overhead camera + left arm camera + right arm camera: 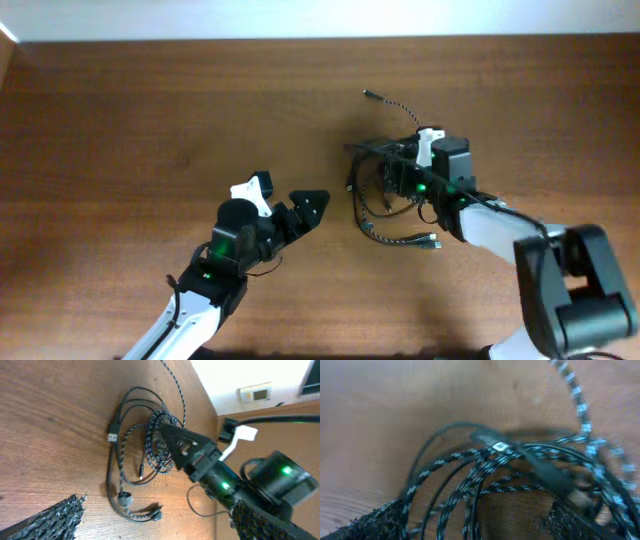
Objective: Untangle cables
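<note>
The cables [385, 205] lie in a tangled heap right of the table's middle. The speckled braided cable [159, 442] is coiled there, and its free end [372, 96] trails toward the far edge. The plain black cable [116, 472] loops round the heap's left side, with a USB plug [112, 437] and small plug ends [428, 240] lying loose. My right gripper [385, 168] sits low over the heap and is open, several strands [475, 485] running between its fingers [375, 520]. My left gripper [303, 210] is open and holds nothing, a hand's width left of the heap.
A white strip [320, 18] runs along the table's far edge [320, 42]. The right arm's bulky elbow joint shows at the front right. A thin black wire [192, 505] curls from the right arm's wrist. A small wall unit [255, 393] shows beyond the table.
</note>
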`<state>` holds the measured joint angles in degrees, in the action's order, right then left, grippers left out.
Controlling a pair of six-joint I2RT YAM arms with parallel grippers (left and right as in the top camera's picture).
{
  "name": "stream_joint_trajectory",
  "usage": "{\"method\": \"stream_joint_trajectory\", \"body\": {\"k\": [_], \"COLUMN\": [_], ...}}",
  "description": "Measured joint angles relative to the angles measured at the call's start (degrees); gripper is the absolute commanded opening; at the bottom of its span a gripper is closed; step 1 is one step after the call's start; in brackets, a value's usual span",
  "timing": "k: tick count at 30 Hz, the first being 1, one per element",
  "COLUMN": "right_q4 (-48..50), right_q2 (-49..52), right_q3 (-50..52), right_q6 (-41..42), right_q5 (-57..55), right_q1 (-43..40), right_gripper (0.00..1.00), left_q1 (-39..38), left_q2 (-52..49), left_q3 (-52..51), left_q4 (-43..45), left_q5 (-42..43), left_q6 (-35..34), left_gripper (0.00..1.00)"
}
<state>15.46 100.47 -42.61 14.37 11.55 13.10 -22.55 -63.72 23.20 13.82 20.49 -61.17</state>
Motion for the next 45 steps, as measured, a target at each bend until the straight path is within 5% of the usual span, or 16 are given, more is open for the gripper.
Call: {"method": "stream_joint_trajectory", "body": {"k": [2, 3, 11, 13, 16, 19, 20, 23, 29, 33, 34, 35, 36, 40, 43, 45], "right_q4": [0.00, -0.98, 2.40, 1.86, 0.68, -0.81, -1.38, -1.60, -2.75, -24.37, -26.01, -27.87, -28.33, -28.48, -31.95, -34.77], "right_q2": [2.38, 2.38, -13.75, -21.62, -23.69, -23.71, -23.69, -23.71, -23.69, -23.85, -23.67, -22.69, -21.16, -19.23, -19.17, -19.06], "right_q3": [-0.74, -0.79, -0.74, -0.48, -0.57, -0.59, -0.57, -0.57, -0.59, -0.94, -0.96, -1.01, -1.01, -1.01, -0.98, -1.01], "right_q6": [-1.66, -1.44, 5.29, 6.73, 8.46, 9.11, 9.20, 9.22, 9.14, 8.98, 8.98, 8.98, 8.96, 9.14, 8.96, 9.01], "right_q5": [2.47, 7.30, 52.94, 62.86, 69.18, 70.71, 70.71, 70.47, 61.37, 13.60, 7.89, 1.70, 0.72, 1.53, 1.57, 1.55], "right_q1": [0.83, 0.83, 0.83, 0.92, 3.69, 8.35, 8.48, 11.15, 11.58, 11.85, 11.87, 11.87, 11.87, 11.87, 11.87, 11.87], "right_gripper": [0.14, 0.04, 0.04, 0.04, 0.04, 0.04, 0.04, 0.04, 0.04, 0.13, 0.13, 0.13, 0.14, 0.93, 0.99, 0.99], "left_q1": [0.00, 0.00, 0.00, 0.00, 0.00, 0.00, 0.00, 0.04, 0.04, 0.04, 0.07, 0.07, 0.07, 0.04, -4.66, -10.43], "left_q2": [-0.24, -0.24, -0.26, -0.26, -0.31, -0.35, -0.37, -0.37, -0.37, -0.35, -0.35, -0.42, -0.50, -0.46, -6.14, -17.29], "left_q3": [0.00, 0.00, 0.04, 0.04, -0.15, -0.33, -0.37, -0.37, 0.07, 0.26, 0.22, -0.11, -0.22, -0.26, -0.26, 0.15], "left_q4": [-0.96, -0.96, -10.01, -10.14, -4.90, 2.27, 3.72, 5.20, -8.39, -23.47, -21.92, -16.24, -11.17, -4.92, 12.11, 24.92], "left_q5": [0.00, 0.00, -2.89, -3.41, -2.05, 0.28, 0.33, 1.95, 4.63, 6.47, 8.79, 13.27, 16.06, 3.89, -8.11, -13.81], "left_q6": [-0.02, -0.02, -0.02, 0.00, -0.39, 0.76, 1.36, 2.01, 9.44, 11.06, 11.10, 11.15, 11.19, 6.62, 1.38, 0.59], "left_gripper": [0.99, 0.99, 0.97, 0.59, 0.99, 0.99, 0.93, 0.00, 0.00, 0.00, 0.16, 0.76, 0.99, 0.97, 0.89, 0.53]}}
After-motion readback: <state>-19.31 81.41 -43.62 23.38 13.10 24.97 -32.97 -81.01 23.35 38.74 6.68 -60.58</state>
